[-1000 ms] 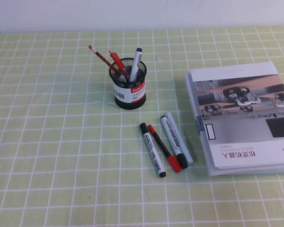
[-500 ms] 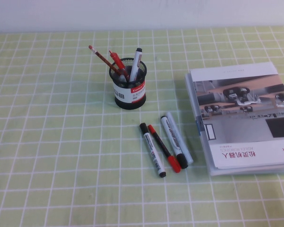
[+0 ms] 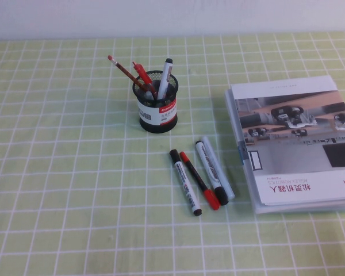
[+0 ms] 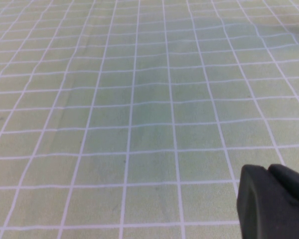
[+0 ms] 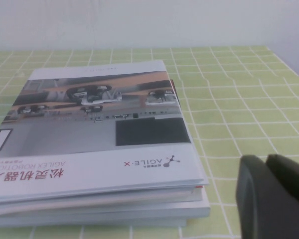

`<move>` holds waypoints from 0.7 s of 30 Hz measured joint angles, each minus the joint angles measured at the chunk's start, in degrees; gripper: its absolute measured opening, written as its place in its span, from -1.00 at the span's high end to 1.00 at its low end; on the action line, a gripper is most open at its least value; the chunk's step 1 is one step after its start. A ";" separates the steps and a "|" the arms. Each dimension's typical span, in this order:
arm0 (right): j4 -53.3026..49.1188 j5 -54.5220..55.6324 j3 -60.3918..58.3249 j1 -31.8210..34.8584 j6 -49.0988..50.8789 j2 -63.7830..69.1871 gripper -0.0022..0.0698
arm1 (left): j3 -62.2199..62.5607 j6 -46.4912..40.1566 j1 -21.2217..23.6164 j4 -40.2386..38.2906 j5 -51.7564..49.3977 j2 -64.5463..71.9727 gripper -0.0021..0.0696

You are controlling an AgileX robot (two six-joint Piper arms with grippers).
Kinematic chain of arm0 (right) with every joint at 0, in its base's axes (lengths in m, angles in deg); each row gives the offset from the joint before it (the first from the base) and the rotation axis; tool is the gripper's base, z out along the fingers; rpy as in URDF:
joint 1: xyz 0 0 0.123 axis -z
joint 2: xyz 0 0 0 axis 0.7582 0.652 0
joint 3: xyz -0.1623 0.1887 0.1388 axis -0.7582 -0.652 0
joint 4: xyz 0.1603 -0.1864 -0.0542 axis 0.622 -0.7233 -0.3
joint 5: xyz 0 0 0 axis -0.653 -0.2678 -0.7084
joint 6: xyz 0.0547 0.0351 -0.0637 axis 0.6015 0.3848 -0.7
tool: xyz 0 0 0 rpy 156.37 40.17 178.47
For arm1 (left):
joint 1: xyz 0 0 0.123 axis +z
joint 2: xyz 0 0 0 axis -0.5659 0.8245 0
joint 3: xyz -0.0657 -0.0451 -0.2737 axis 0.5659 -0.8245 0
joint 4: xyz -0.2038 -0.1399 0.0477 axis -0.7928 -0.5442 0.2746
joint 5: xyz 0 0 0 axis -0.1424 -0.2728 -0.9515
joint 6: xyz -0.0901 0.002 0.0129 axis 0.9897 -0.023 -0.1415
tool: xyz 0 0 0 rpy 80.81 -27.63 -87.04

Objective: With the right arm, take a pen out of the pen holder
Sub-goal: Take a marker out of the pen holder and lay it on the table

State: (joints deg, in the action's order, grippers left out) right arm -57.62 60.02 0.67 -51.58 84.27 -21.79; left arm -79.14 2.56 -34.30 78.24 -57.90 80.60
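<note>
A black mesh pen holder [image 3: 157, 103] stands upright left of the table's middle in the high view. A red pencil [image 3: 123, 69], a red pen [image 3: 141, 74] and a white marker with a black cap [image 3: 165, 75] stick out of it. Neither arm shows in the high view. My right gripper [image 5: 266, 160] appears only in the right wrist view, shut and holding nothing, beside the stack of books [image 5: 94, 124]. My left gripper [image 4: 268, 170] is shut over bare cloth in the left wrist view. No wrist view shows the holder.
Four loose markers lie in front of the holder: two black-capped white ones [image 3: 185, 183], a thin red one [image 3: 200, 181] and a pale blue one [image 3: 214, 168]. The book stack [image 3: 293, 141] fills the right side. A green checked cloth [image 3: 63, 172] covers the table.
</note>
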 joint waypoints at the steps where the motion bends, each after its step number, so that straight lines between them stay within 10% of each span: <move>1: 0.00 -0.16 0.00 0.00 0.00 0.00 0.97 | 0.00 0.00 0.00 0.00 0.00 0.00 0.96; 21: 18.33 -5.14 -1.08 0.00 -13.41 0.00 0.97 | 0.00 0.00 0.00 0.00 0.00 0.00 0.96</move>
State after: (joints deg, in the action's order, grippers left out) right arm -39.29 54.88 -0.40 -51.58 70.86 -21.79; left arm -79.14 2.56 -34.30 78.24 -57.90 80.60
